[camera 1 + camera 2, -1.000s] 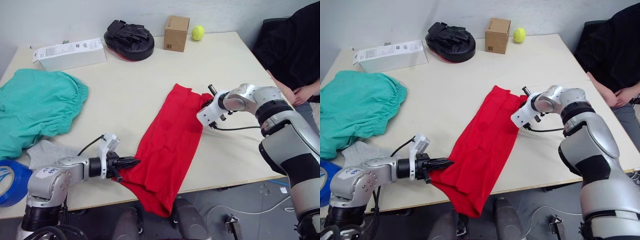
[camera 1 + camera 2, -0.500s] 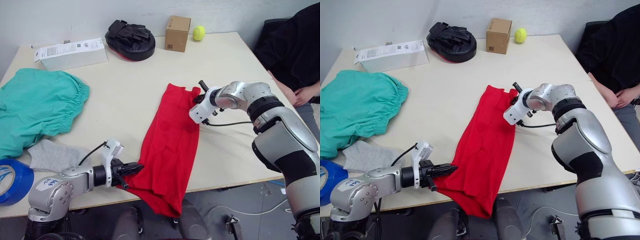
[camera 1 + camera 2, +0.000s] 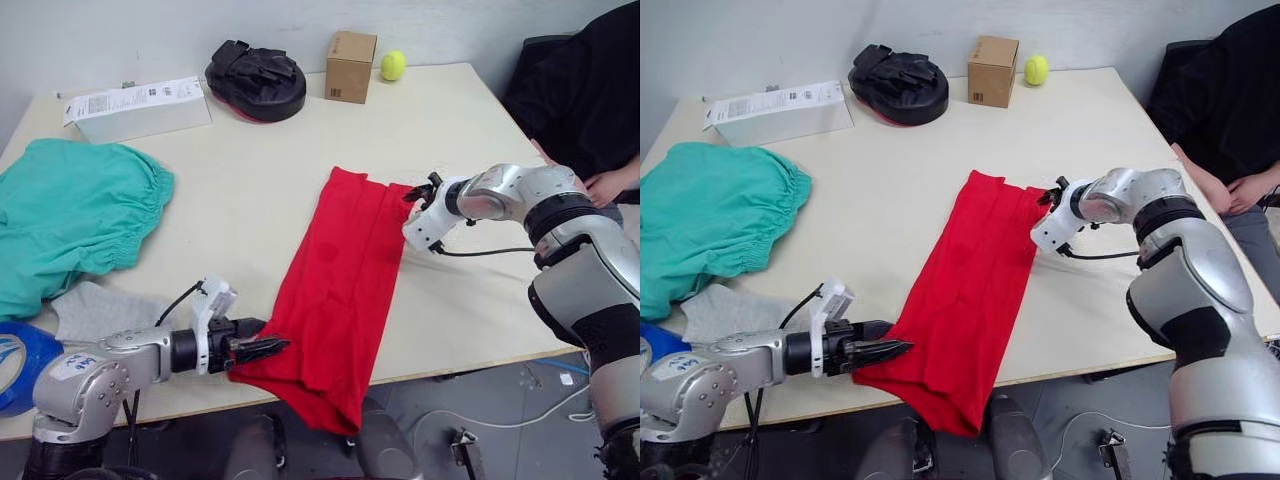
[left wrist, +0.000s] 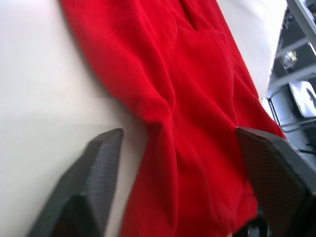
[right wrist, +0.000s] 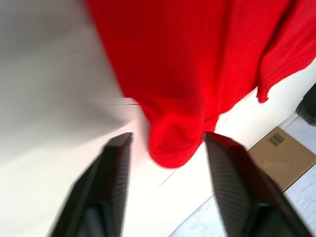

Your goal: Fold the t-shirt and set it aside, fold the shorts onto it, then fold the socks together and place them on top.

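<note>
A: How does the t-shirt [image 3: 340,290] look?

B: Bright red and folded lengthwise into a long narrow strip. It runs diagonally across the middle of the table [image 3: 260,190], its far end pointing to about 1 o'clock and its near end to about 7 o'clock, where it droops over the table's front edge. Soft creases run along its length (the wrist views show a rumpled fold at each end).

A: And the grippers?

B: The left gripper [image 3: 268,348] lies low at the shirt's near left corner. In the left wrist view its fingers [image 4: 94,173] are spread wide, with red cloth lying between them; neither is pinching it. The right gripper [image 3: 418,192] sits at the far right corner of the shirt. Its fingers [image 5: 113,182] are also apart, straddling a rounded bump of red fabric without closing on it.

A: Where are the other clothes?

B: The teal-green shorts [image 3: 70,220] lie bunched at about 9 o'clock from the shirt, well apart from it, their gathered hem facing the table's middle. The light grey socks [image 3: 95,310] sit just in front of the shorts, touching them, near the left arm.

A: Anything else?

B: A roll of blue tape [image 3: 18,362] at the near left corner, a flat white box [image 3: 135,105], a black padded mitt [image 3: 257,78], a small cardboard box [image 3: 351,65] and a tennis ball [image 3: 393,65] along the far edge. A person in black [image 3: 585,90] sits at about 2 o'clock.
</note>
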Tool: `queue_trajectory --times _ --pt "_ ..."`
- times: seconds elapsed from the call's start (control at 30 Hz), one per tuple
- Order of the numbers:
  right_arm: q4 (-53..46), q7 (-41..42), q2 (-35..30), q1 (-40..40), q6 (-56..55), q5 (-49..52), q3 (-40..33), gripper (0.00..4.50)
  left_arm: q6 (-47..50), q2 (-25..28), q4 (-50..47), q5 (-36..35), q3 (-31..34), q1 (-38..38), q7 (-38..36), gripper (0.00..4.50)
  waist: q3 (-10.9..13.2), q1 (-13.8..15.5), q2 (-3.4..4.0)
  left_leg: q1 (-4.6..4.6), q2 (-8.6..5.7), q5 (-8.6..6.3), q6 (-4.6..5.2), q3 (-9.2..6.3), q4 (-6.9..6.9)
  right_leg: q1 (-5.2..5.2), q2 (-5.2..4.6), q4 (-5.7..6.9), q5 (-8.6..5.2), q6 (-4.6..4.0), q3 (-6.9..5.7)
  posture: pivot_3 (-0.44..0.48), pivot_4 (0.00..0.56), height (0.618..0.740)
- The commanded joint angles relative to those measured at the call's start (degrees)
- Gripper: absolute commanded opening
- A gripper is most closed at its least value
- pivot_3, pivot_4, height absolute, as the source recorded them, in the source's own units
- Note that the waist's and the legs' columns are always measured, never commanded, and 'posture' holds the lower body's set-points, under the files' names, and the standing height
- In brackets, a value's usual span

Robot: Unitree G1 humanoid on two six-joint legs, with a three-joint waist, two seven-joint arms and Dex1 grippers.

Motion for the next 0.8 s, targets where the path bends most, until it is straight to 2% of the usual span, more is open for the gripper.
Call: queue_trajectory --times 0.03,0.13,0.2,0.27,0.37,0.5,0.6,0.8 --pt "-2.0 1.95 -3.25 -0.34 -3.94 3.68 -3.26 3.56 0.3 4.41 0.83 -3.06 2.72 0.34 -4.12 4.5 0.01 0.04 0.01 0.0 0.0 -0.01 -0.01 0.0 0.0 0.0 0.0 0.0 -0.01 -0.02 0.0 0.0 0.15 0.74" --pt "-4.32 4.93 -6.62 0.6 -9.01 7.07 -5.71 4.45 1.02 9.42 4.26 -5.37 4.76 -1.71 -8.13 4.5 0.03 0.06 0.02 0.0 0.0 -0.01 0.0 -0.04 0.01 0.01 0.0 -0.03 -0.02 -0.04 -0.03 0.0 0.15 0.74" --pt "-6.52 7.83 -8.97 2.15 -12.84 10.42 -7.86 4.45 0.78 12.91 7.57 -6.11 4.89 -3.89 -11.29 4.5 0.03 0.21 0.03 0.0 0.0 -0.02 -0.01 -0.09 0.0 0.04 0.0 -0.06 -0.03 -0.05 -0.08 0.0 0.15 0.74" --pt "-10.92 10.91 -12.55 5.82 -17.53 14.47 -9.98 4.45 1.17 16.06 13.32 -6.35 3.11 -9.77 -14.62 4.5 0.04 0.4 0.03 -0.02 -0.01 -0.03 0.0 -0.14 0.01 0.06 0.0 -0.09 -0.03 -0.06 -0.13 0.0 0.15 0.74" --pt "-17.98 16.89 -16.79 12.06 -21.56 21.16 -12.35 4.45 0.95 17.8 21.19 -4.48 -1.22 -18.3 -17.09 4.5 0.05 1.08 0.01 -0.04 -0.07 -0.03 0.01 -0.3 0.04 0.15 -0.03 -0.15 -0.04 -0.05 -0.29 0.0 0.15 0.74" --pt "-33.44 24.28 -23.81 23.91 -24.47 35.8 -13.54 4.45 -1.96 15.7 34.14 2.13 -11.53 -32.92 -20.21 4.5 0.11 1.54 0.11 -0.03 -0.12 -0.07 0.07 -0.26 0.03 0.2 -0.08 -0.14 -0.05 0.06 -0.27 0.0 0.15 0.74" --pt "-46.29 27.66 -28.83 33.69 -22.0 45.83 -13.76 4.45 -5.41 12.41 43.59 7.41 -18.32 -41.78 -23.35 4.5 0.12 1.94 0.12 -0.03 -0.09 -0.07 0.05 -0.25 0.03 0.18 -0.03 -0.09 -0.07 0.1 -0.26 0.0 0.15 0.74" --pt "-62.81 29.16 -31.56 47.76 -15.9 52.13 -18.24 4.45 -12.64 4.23 60.78 16.25 -25.27 -54.06 -27.76 4.5 0.13 1.85 0.11 0.0 0.09 -0.1 0.0 -0.02 0.15 0.1 0.14 -0.01 -0.07 0.1 -0.05 0.0 0.15 0.74"
